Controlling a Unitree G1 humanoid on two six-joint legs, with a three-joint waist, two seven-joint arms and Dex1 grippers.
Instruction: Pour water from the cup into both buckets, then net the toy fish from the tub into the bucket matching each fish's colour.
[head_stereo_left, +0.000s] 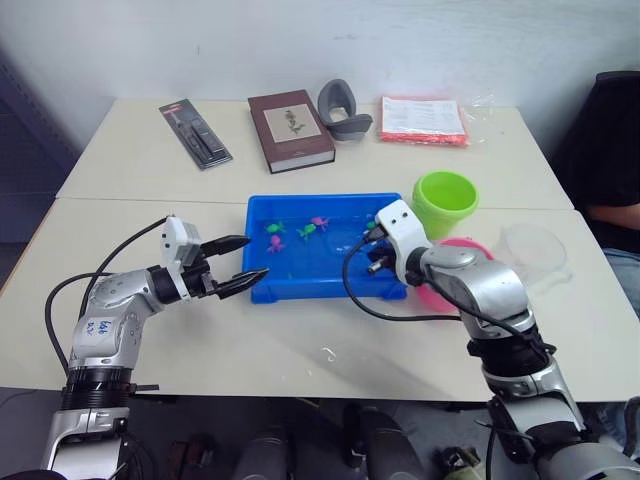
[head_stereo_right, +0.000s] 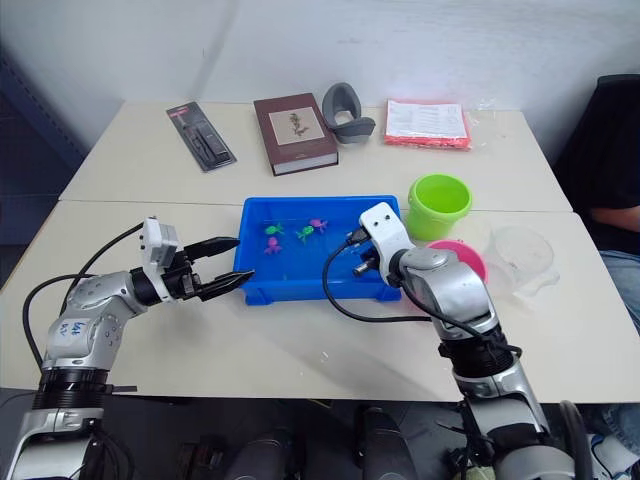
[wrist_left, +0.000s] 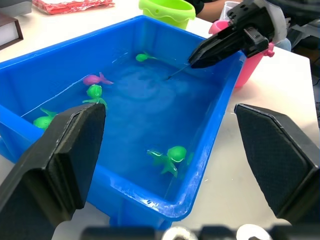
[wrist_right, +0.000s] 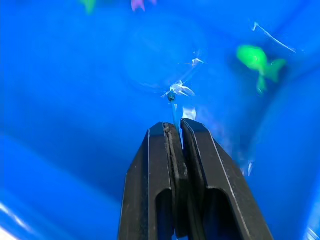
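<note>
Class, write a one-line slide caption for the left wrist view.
Open left pincer faces the water-filled blue tub of toy fish.

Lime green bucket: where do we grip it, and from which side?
Pinch the rim of the green bucket from above, one finger inside and one outside. It stands upright with an open mouth, and I see no handle. The far side of the rim is probably best, since the pink bucket crowds its near side and the tub sits to its left.
</note>
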